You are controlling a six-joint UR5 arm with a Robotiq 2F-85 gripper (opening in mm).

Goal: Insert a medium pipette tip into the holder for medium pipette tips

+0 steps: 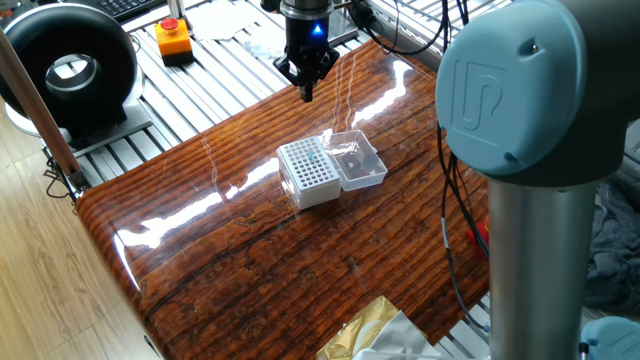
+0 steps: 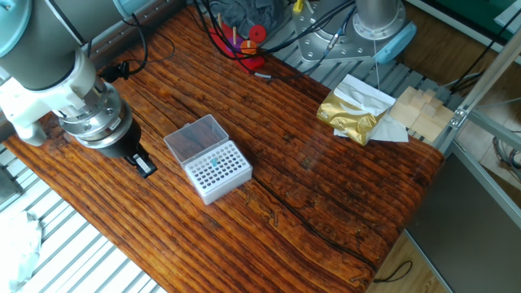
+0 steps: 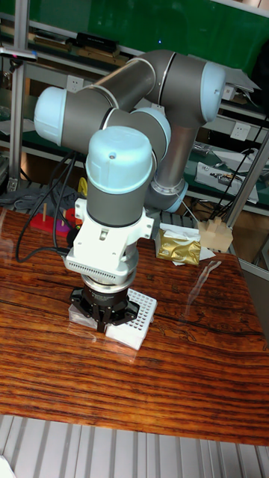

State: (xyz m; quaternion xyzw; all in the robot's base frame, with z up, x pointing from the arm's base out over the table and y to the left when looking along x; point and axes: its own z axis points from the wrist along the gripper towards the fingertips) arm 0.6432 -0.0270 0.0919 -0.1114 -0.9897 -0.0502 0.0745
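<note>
The holder for medium pipette tips [image 1: 308,172] is a small white box with a grid of holes on top, standing mid-table with its clear lid [image 1: 360,160] open beside it. A bluish spot shows in the grid [image 2: 214,163]. My gripper [image 1: 305,93] hangs a short way above the wood, near the table's metal-slat edge and apart from the holder [image 2: 216,169]. Its black fingers [image 2: 146,168] look pressed together. The medium pipette tip is that bluish spot, standing in the holder. In the tall view the gripper [image 3: 102,326] stands in front of the holder [image 3: 140,323].
A crumpled gold foil bag [image 2: 352,114] and pale wooden blocks [image 2: 419,110] lie at one table end. A red stand with cables [image 2: 252,37] sits at a corner. An orange button box [image 1: 173,38] and a black round fan [image 1: 70,68] rest off the table.
</note>
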